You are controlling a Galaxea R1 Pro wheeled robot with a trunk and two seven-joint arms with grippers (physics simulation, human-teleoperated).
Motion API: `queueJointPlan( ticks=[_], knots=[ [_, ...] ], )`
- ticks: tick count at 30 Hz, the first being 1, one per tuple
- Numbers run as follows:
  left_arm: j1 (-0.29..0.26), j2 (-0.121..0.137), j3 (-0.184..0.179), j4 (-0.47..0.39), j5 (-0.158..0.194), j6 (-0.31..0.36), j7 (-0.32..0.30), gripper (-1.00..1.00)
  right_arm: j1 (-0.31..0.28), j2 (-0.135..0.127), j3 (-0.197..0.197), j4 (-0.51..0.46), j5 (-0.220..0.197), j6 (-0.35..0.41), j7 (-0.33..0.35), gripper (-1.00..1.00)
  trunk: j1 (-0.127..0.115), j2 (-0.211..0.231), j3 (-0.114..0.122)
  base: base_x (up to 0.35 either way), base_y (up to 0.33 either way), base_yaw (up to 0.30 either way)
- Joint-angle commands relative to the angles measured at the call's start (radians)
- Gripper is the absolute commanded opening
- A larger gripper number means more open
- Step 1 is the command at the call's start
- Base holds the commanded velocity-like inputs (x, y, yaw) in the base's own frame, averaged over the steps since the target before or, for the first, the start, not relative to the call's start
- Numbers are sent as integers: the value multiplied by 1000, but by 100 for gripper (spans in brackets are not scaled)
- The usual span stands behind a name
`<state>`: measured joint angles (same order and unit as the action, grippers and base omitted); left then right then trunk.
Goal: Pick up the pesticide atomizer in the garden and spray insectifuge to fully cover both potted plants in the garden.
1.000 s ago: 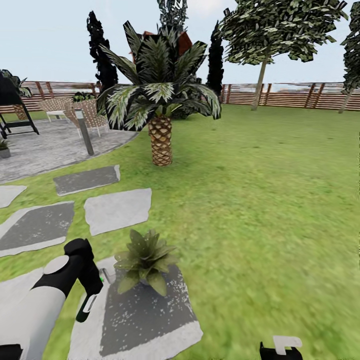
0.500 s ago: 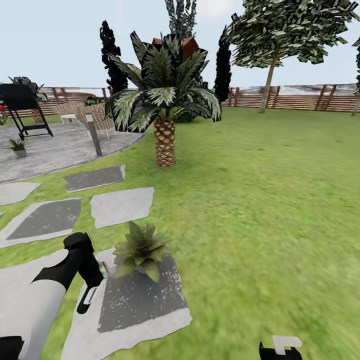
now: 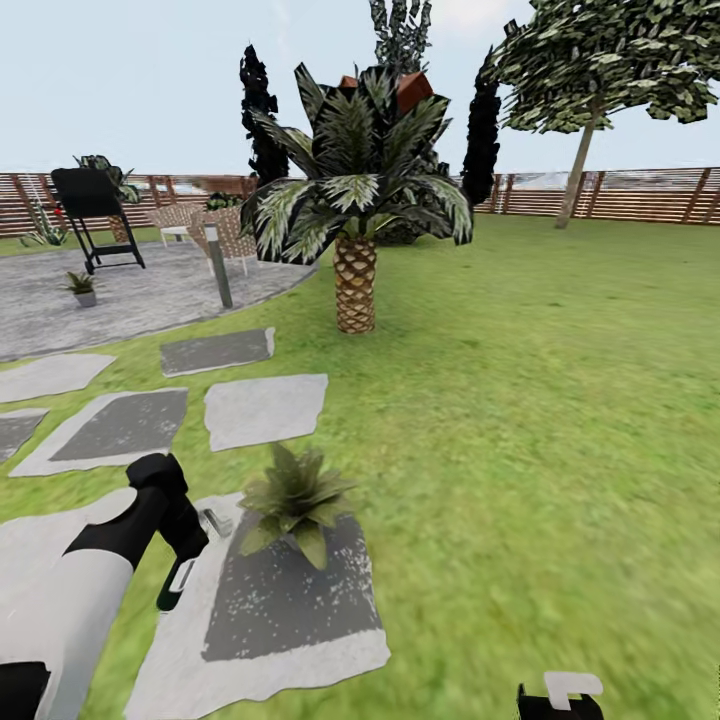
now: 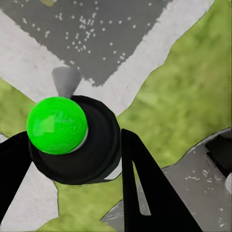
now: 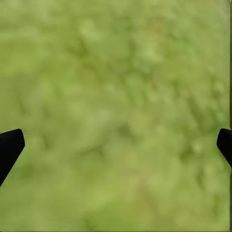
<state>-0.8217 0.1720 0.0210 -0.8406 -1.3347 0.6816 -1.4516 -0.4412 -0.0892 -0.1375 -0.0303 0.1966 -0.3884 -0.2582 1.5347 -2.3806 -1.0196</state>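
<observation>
At the far left of the head view, on the round grey patio [image 3: 150, 295], a small potted plant [image 3: 81, 287] stands in its grey pot near a black folding stand [image 3: 95, 215], with wicker chairs [image 3: 215, 232] and a short lamp post [image 3: 217, 265] further along and the brown slatted fence [image 3: 620, 195] behind. Closer in, the left arm reaches down over the stepping stones [image 3: 265, 408], its left pincer [image 3: 180, 575] clamped on the pesticide atomizer [image 4: 75, 140]; in the left wrist view the black fingers [image 4: 150, 193] sit on either side of this dark round body, which carries a bright green ball on its end, above stone and grass. Just beside that pincer, a second potted plant [image 3: 293, 500] spreads its pointed leaves on a grey stone slab [image 3: 290, 600]. Beyond it stands a palm [image 3: 355, 210] with a scaly trunk, then open lawn [image 3: 560, 400] and a leafy tree [image 3: 610, 70]. Low at the right edge is the right pincer [image 5: 116, 145], its tips wide apart over blurred grass. No writing or labels can be read anywhere.
</observation>
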Motion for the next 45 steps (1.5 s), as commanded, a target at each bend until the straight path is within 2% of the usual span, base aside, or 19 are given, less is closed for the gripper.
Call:
queueJointPlan(
  ticks=[1,11,22,37,45],
  knots=[
    [-1,0,1,-11,-8,11,-9,-100,-1,0,-8,1,11,-3,-2,100,0,0,-1,61,-263,2],
    [-4,-2,2,-17,-8,11,-9,-100,-1,0,-7,1,11,-3,-2,100,0,0,-1,9,-277,12],
    [-33,-1,2,-17,-8,12,-10,-100,-1,2,-7,1,11,-3,-3,100,0,0,-1,82,-267,254],
    [-33,0,-1,-17,-8,12,-9,-100,-1,-3,-8,1,11,-4,-3,100,0,0,-1,35,-269,8],
    [-34,1,0,-17,-8,12,-9,-100,-1,0,-8,1,11,-4,-3,100,0,0,-1,39,-277,236]
  ],
)
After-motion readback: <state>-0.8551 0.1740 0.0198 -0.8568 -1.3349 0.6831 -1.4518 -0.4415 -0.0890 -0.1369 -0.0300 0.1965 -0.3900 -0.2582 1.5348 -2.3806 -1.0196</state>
